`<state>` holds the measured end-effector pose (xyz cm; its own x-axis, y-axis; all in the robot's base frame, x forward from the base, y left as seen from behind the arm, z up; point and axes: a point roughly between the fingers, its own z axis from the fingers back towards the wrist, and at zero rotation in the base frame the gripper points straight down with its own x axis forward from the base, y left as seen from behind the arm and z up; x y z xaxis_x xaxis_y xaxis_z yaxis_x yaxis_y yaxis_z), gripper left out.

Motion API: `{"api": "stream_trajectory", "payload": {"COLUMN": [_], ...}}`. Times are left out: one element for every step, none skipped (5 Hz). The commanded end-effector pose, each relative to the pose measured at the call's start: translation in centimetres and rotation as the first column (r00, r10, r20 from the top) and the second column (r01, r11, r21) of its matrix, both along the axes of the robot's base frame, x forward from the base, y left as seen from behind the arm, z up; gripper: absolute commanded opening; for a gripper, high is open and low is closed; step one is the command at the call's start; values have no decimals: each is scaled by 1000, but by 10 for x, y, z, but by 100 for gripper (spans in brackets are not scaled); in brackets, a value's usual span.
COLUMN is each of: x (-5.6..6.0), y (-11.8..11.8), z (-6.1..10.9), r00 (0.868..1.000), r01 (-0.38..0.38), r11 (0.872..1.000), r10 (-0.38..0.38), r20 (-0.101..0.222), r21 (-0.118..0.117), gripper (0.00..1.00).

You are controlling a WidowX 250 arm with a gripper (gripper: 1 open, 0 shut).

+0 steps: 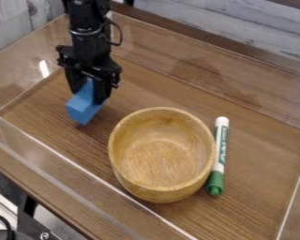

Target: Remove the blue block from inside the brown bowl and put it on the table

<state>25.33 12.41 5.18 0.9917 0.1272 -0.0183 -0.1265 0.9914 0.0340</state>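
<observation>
The blue block (83, 108) hangs tilted between the black fingers of my gripper (89, 95), low over the table (178, 70) and left of the brown bowl (163, 152). My gripper is shut on the block's upper part and points straight down. Whether the block's lower corner touches the wood I cannot tell. The light-brown wooden bowl stands upright with nothing inside it.
A green and white marker (219, 156) lies on the table just right of the bowl. Low clear plastic walls (40, 150) edge the surface on all sides, the left one close to my gripper.
</observation>
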Motion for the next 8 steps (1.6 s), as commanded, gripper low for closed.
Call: {"api": "stream_trajectory", "payload": {"x": [-2, -8, -12, -16, -20, -24, -28, -32], "y": [8, 6, 4, 2, 0, -2, -5, -7], "z": [17, 18, 18, 17, 17, 16, 14, 13], "r00": [998, 999, 999, 999, 1000, 1000, 1000, 1000], "r01": [-8, -14, -14, -15, -16, -17, -15, -15], "r11": [999, 1000, 1000, 1000, 1000, 999, 999, 998], "r10": [6, 13, 13, 15, 17, 18, 16, 15], "r20": [55, 46, 39, 33, 26, 18, 9, -1], "r21": [33, 21, 8, -6, -20, -34, -49, -64], "gripper": [100, 100, 100, 100, 100, 100, 100, 100]}}
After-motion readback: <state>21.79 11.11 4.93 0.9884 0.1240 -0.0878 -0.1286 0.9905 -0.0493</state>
